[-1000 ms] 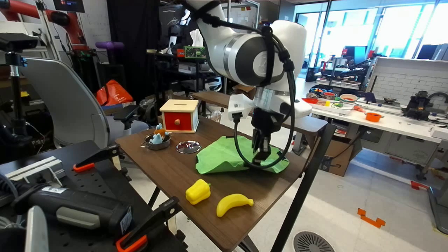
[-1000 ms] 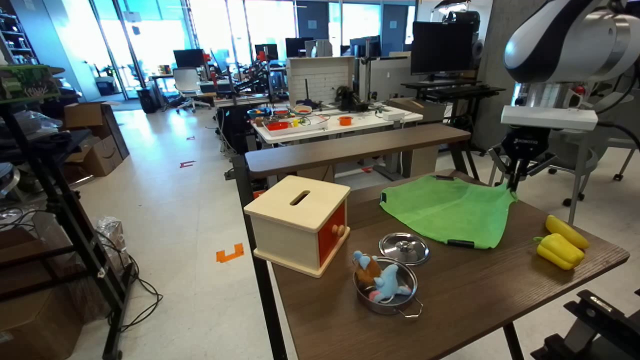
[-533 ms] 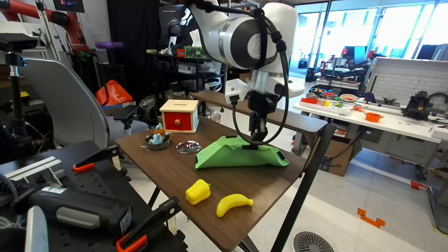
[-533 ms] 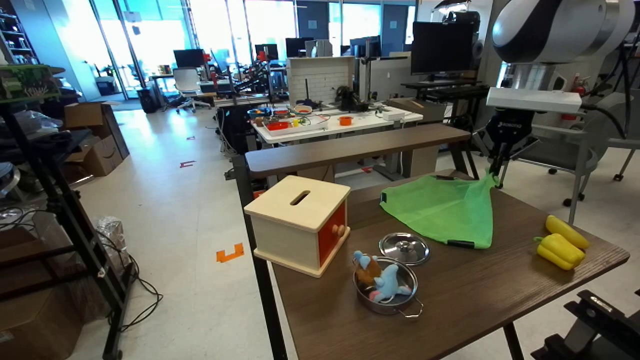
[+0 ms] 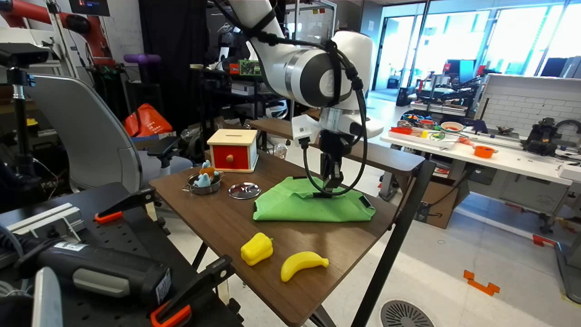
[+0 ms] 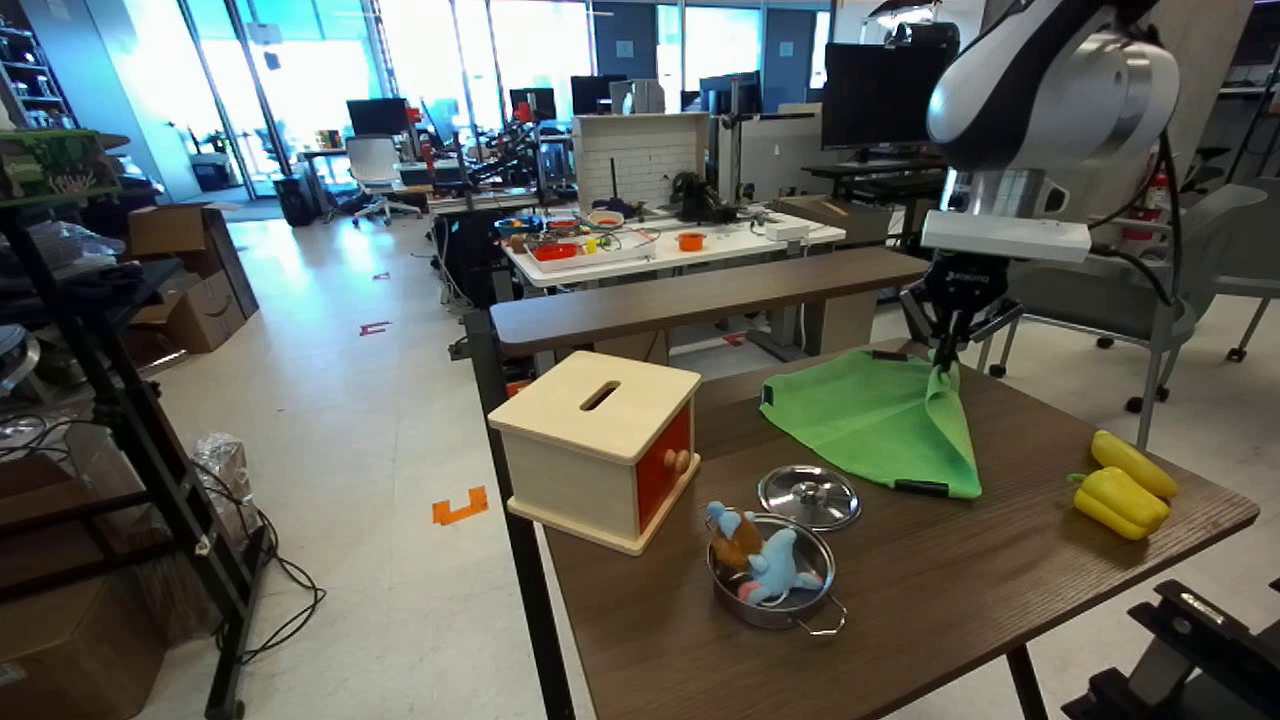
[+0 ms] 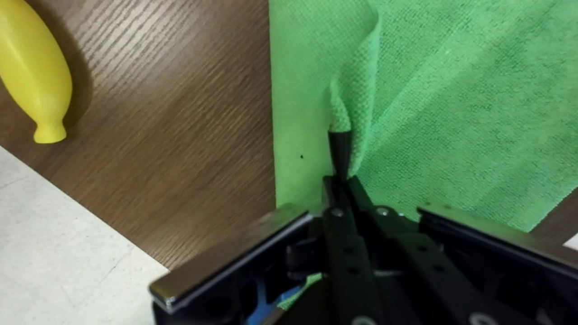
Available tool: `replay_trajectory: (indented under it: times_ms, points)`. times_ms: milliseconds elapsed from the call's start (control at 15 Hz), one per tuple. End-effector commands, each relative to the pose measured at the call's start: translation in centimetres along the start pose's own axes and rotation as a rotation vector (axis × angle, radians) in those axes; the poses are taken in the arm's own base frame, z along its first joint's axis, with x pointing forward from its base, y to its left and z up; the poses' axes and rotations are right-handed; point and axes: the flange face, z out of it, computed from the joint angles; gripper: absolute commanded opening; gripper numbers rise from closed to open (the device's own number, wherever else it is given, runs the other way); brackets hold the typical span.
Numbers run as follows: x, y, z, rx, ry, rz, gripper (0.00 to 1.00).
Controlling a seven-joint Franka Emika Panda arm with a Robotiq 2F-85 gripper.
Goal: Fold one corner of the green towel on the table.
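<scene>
The green towel (image 5: pixel 295 206) lies on the dark brown table (image 5: pixel 213 213), and it also shows in an exterior view (image 6: pixel 850 420) and the wrist view (image 7: pixel 456 104). My gripper (image 7: pixel 342 180) is shut on the towel's black-banded corner. That corner is turned inward over the towel, and a folded edge runs along the left of the cloth in the wrist view. In both exterior views the gripper (image 5: pixel 332 184) (image 6: pixel 943 365) points down and holds the corner low over the cloth. The fingertips partly hide the pinched corner.
A yellow banana (image 5: pixel 303 265) and a yellow pepper (image 5: pixel 257 249) lie on the table near the folded side. A pot with toys (image 6: pixel 765 605), a metal lid (image 6: pixel 808 497) and a wooden box (image 6: pixel 590 470) stand on the towel's other side. Black clamps (image 5: pixel 209 281) grip the neighbouring bench.
My gripper has lifted the towel's corner, carried it inward over the cloth, and come down lower. The towel's near edge is now a straight fold. The other objects have not moved.
</scene>
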Motion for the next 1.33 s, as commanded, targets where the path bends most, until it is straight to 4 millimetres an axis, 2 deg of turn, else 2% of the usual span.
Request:
replay_trajectory:
  times_ms: [0, 400, 600, 667, 733, 800, 1000, 1133, 1267]
  points:
    - [1.2, -1.7, 1.7, -0.007, -0.002, -0.003, 0.01]
    - [1.6, -2.7, 4.7, -0.018, -0.011, -0.021, 0.01]
    - [1.8, -2.7, 5.5, -0.027, -0.016, -0.02, 0.01]
    - [2.0, -2.8, 5.5, -0.026, -0.011, -0.013, 0.29]
    - [2.2, -2.8, 5.1, -0.021, -0.012, -0.01, 0.3]
    - [2.4, -2.8, 4.7, -0.014, -0.007, -0.007, 0.36]
    - [2.6, -2.7, 3.1, 0.003, 0.005, -0.002, 0.58]
    - [2.5, -2.6, 1.4, 0.019, 0.007, 0.001, 0.73]
    - [1.9, -2.3, -1.0, 0.043, 0.014, -0.005, 0.87]
